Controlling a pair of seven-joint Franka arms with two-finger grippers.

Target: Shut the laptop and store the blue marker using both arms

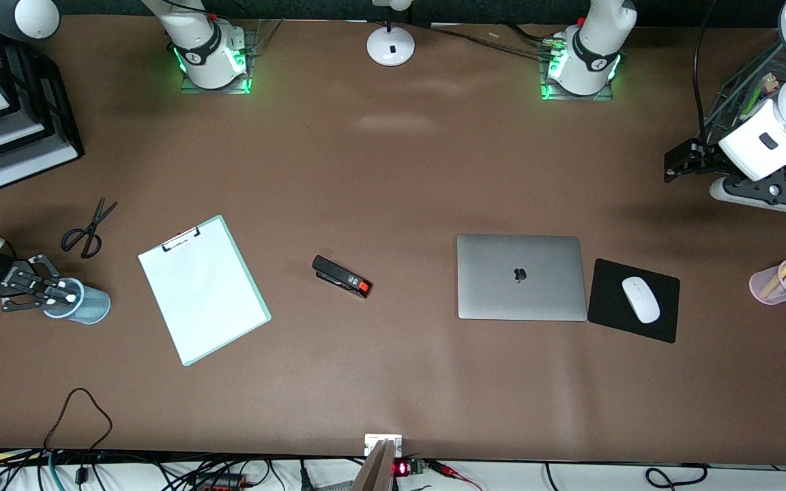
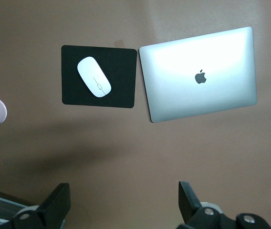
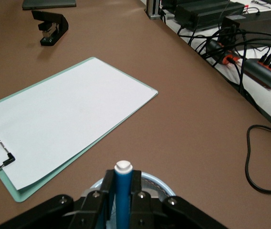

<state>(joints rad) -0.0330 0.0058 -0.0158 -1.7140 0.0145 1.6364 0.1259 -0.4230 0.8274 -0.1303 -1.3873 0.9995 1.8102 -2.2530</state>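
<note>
Silver, lid shut, one laptop (image 1: 521, 277) lies flat beside one black mat (image 1: 633, 300) carrying one white mouse (image 1: 641, 299). Left gripper (image 1: 673, 164) hangs over bare table near the left arm's end, fingers apart. Right gripper (image 1: 59, 294) is over one mesh cup (image 1: 86, 305), fingers clamped on the one blue marker (image 3: 123, 198), upright. One clipboard (image 1: 203, 289), one stapler (image 1: 342, 276), one pair of scissors (image 1: 89, 229).

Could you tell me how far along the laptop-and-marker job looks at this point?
Done: the laptop lies shut, lid down, beside the mouse mat.
In hand: the right gripper is shut on the blue marker, upright over the pale blue cup at the right arm's end.
Left: letting the marker go into the cup.
The left gripper waits open above the table.
</note>
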